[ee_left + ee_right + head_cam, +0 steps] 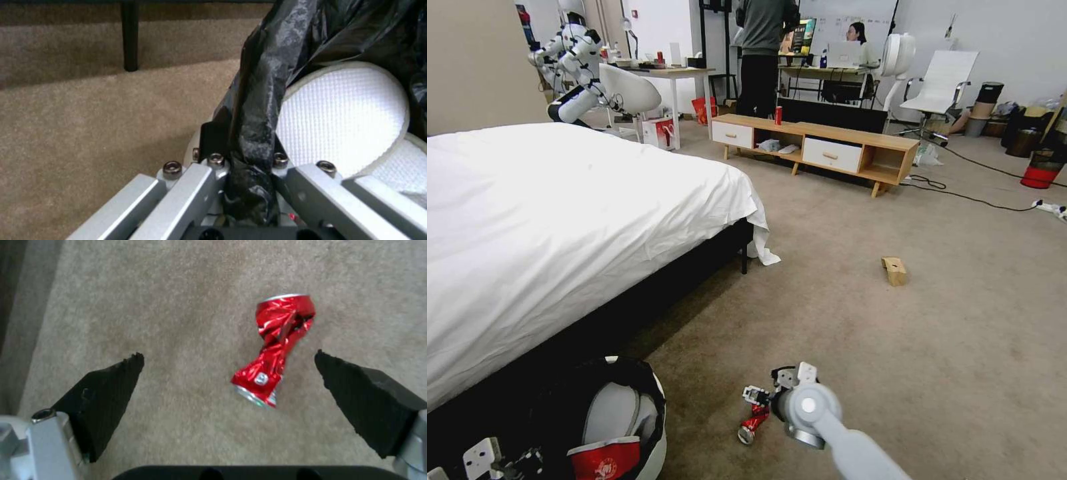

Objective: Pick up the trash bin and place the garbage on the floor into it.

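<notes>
The trash bin (657, 427), white with a black bag (267, 66) and a white lid piece (342, 120) inside, hangs at lower left beside the bed. A red-white paper cup (604, 460) lies in it. My left gripper (249, 166) is shut on the bin's bagged rim. A crushed red can (752, 423) lies on the carpet floor (894, 367). My right gripper (229, 363) hovers over the can (276, 346), open, its fingers on either side and clear of it. A tan cardboard box (894, 270) lies farther out on the carpet.
The white bed (560, 220) fills the left, with a black bed leg (130, 36) near the bin. A wooden low cabinet (820, 143) with an upright red can (778, 115) stands behind. Black cables (974, 197) and a red bucket (1042, 170) are far right.
</notes>
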You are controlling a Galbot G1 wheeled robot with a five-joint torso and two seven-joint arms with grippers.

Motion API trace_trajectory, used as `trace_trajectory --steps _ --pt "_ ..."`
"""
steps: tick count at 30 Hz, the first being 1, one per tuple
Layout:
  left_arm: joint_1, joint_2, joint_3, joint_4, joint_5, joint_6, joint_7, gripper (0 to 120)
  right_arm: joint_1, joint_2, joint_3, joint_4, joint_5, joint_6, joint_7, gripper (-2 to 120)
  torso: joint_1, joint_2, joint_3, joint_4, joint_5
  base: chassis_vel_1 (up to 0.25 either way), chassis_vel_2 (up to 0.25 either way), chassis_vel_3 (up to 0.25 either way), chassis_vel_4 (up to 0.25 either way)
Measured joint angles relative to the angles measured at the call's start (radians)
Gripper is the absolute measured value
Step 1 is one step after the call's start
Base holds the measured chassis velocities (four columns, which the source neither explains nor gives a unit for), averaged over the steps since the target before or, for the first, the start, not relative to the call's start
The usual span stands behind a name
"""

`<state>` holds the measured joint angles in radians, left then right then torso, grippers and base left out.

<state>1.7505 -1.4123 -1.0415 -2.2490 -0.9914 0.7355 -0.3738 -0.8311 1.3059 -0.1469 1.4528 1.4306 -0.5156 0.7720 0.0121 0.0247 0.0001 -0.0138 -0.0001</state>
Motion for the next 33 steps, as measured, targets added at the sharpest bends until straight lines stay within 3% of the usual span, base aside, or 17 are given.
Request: trace_trajectory --steps 33 --pt "-0.008 -0.012 0.011 0.036 0.025 0.0 0.02 2 0.106 0.118 -0.019 -0.427 -0.221 0.049 -0.221 93 0.0 0.0 0.0 0.0 0.0 0.0 0.0 0.0 0.0"
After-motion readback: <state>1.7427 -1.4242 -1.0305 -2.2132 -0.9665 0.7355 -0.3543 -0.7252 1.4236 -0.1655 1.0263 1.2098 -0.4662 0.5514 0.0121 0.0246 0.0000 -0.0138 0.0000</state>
